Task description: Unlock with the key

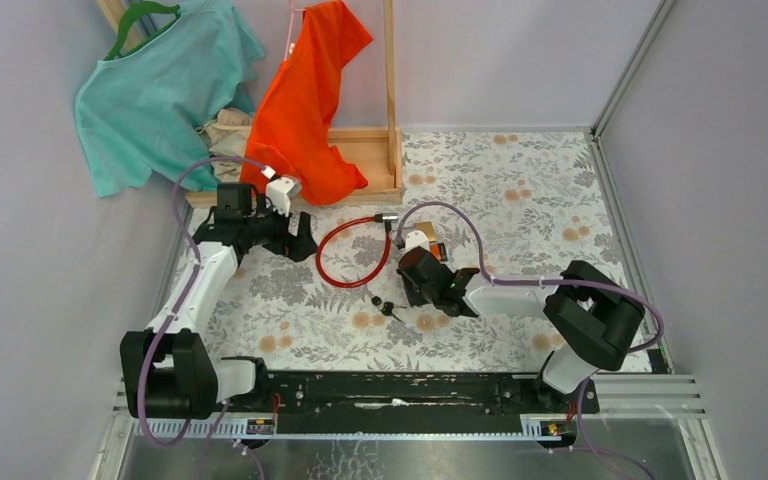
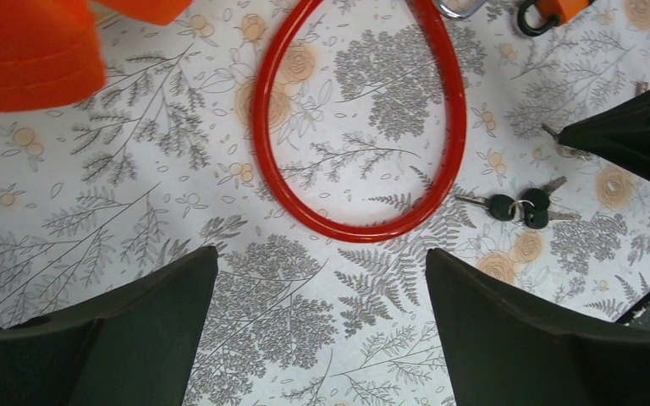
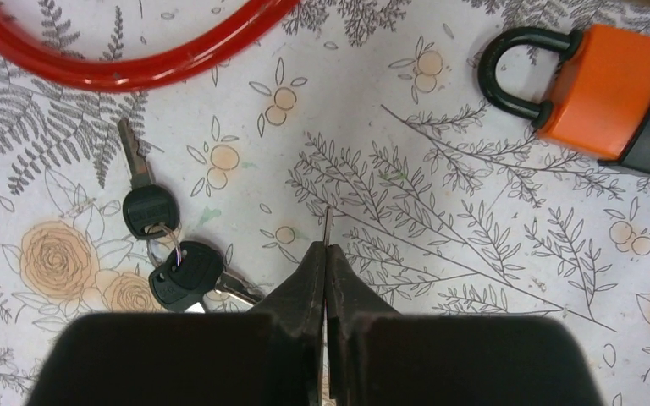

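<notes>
An orange padlock (image 3: 609, 93) with a black shackle lies on the floral cloth, also seen in the top view (image 1: 430, 243). My right gripper (image 3: 326, 249) is shut on a thin key whose metal blade (image 3: 327, 224) pokes out past the fingertips. It points at the cloth to the lower left of the padlock, apart from it. A bunch of black-headed keys (image 3: 165, 254) lies to the left of that gripper, also in the left wrist view (image 2: 516, 205). My left gripper (image 2: 322, 254) is open and empty over the cloth, just short of a red cable loop (image 2: 355, 127).
A wooden rack (image 1: 370, 150) stands at the back with an orange shirt (image 1: 315, 90) and a teal shirt (image 1: 160, 90) hanging on it. The orange shirt reaches down near my left gripper (image 1: 295, 240). Grey walls close in both sides.
</notes>
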Controlling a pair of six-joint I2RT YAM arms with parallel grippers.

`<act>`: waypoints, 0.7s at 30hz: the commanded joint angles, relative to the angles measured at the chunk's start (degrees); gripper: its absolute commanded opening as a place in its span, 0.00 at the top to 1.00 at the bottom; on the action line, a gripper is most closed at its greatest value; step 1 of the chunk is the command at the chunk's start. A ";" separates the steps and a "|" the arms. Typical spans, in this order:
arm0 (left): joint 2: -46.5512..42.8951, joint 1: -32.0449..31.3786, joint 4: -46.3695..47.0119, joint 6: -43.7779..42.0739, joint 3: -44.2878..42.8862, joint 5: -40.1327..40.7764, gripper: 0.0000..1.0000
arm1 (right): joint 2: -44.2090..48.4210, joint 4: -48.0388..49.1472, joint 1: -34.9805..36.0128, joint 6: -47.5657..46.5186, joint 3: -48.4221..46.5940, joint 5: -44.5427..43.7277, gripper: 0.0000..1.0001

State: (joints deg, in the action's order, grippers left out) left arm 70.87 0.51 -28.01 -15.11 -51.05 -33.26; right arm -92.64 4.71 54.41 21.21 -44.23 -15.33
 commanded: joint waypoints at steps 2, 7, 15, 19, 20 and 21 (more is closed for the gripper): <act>0.68 -2.96 -2.05 -1.93 -2.41 -2.87 0.00 | 3.79 0.39 0.35 -2.65 1.37 4.29 1.00; 2.30 -6.52 -3.90 -4.33 -3.12 -3.64 0.00 | 8.20 1.21 0.34 -5.42 1.34 9.03 1.00; 6.73 -12.52 -14.45 -11.89 -8.17 -13.45 0.00 | 15.17 -0.40 0.32 -8.79 -0.90 22.36 1.00; 8.17 -13.80 -21.37 -16.27 -11.84 -20.69 0.02 | 17.90 -1.20 -0.07 -9.74 -2.71 32.18 1.00; 8.24 -14.13 -22.82 -16.89 -12.61 -22.40 0.02 | 18.27 -1.36 -0.30 -9.95 -3.37 34.60 1.00; 8.28 -14.50 -24.03 -17.10 -13.27 -23.91 0.03 | 18.59 -1.61 -0.36 -10.30 -3.93 37.07 1.00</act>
State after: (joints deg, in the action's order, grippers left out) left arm 78.76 -12.97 -43.70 -27.14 -60.53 -47.48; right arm -76.95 3.11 54.41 13.19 -43.99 8.93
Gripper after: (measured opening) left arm 0.980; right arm 0.010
